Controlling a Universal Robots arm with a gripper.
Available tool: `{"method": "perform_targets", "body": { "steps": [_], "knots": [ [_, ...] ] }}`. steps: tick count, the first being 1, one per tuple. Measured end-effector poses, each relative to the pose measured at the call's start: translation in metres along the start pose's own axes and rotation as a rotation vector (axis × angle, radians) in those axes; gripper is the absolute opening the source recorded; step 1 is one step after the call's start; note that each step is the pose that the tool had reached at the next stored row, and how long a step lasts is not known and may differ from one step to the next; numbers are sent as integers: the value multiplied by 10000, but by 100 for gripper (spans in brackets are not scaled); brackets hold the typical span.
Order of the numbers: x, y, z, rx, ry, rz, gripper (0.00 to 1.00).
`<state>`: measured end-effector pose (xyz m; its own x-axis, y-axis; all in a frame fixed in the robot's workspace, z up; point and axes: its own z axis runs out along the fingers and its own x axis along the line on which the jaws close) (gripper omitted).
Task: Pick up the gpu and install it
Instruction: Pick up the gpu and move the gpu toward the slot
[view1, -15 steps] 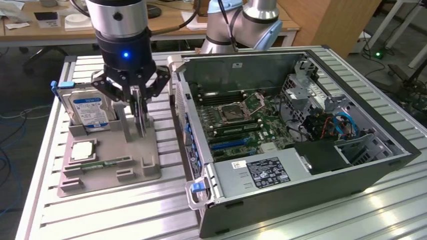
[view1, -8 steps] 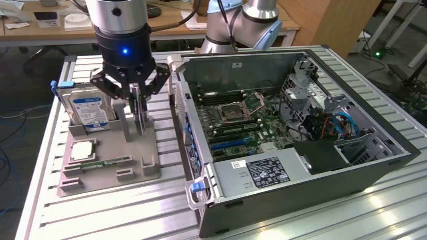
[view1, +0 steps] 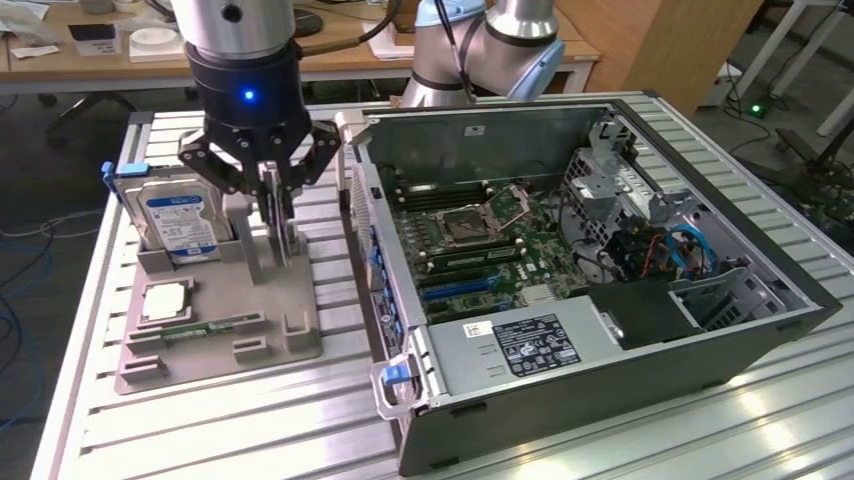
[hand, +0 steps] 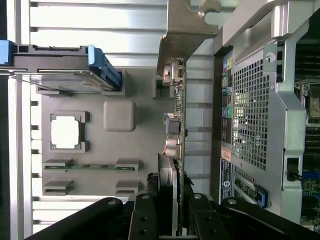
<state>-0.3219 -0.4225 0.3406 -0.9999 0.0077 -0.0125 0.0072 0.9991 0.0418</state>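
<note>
Ext. view: the gripper (view1: 271, 185), black w/ a blue light on its body, hangs at upper left of the frame, fingers clenched on the top edge of the gpu (view1: 276, 235). The card stands upright, thin, edge-on, foot in a slot of the fixture (view1: 214, 355), matte grey plastic, left-centre of frame. Card faces are hard to make out here. Just beside it, toward the ext. view's left, the hard drive (view1: 180, 220) stands in its own pocket. It's boxy silver metal w/ a blue-white label, print too small to read. Lower in frame a square silver cpu (view1: 163, 300) lies flat and a narrow green memory stick (view1: 214, 325) stands on edge. The table (view1: 667, 440) is ribbed aluminium. The pc case (view1: 627, 385), dark sheet metal, side open, sits in the right half. Inside is the green motherboard (view1: 461, 245) and a power supply (view1: 534, 345), grey box w/ black label, white print unreadable.

Wrist view: the gpu (hand: 178, 130) is seen edge-on: green board, small connectors, bent silver bracket at its far end, black fins near the fingers (hand: 145, 220). The gripper (hand: 174, 222) clamps the card from both sides; finger bases are cut off by the frame edge. The pc case's perforated rear grille (hand: 250, 115) runs alongside the card, apart from it. Sticker text there is illegible.
</note>
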Motion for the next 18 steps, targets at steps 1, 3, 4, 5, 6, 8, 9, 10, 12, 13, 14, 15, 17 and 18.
{"method": "perform_targets", "body": {
  "steps": [1,3,4,5,6,8,9,10,12,13,14,15,17,18],
  "knots": [
    [0,0,-7,0,0,0,28],
    [0,-1,-22,1,2,0,28],
    [-1,-1,-29,1,1,-1,28],
    [-1,-1,-38,1,2,0,28],
    [-1,-1,-45,1,1,-1,28],
    [-1,-1,-62,0,0,-1,28],
    [-1,-2,-71,0,0,-1,28],
    [-1,-2,-83,0,2,-1,28],
    [-2,-1,-123,-1,1,-1,28],
    [-2,0,-142,0,1,-1,28],
    [-2,0,-160,-1,1,-1,28],
    [-2,1,-177,-2,1,0,28],
    [-3,2,-211,-4,1,-1,28],
    [-3,2,-226,-5,0,0,28]
  ]
}}
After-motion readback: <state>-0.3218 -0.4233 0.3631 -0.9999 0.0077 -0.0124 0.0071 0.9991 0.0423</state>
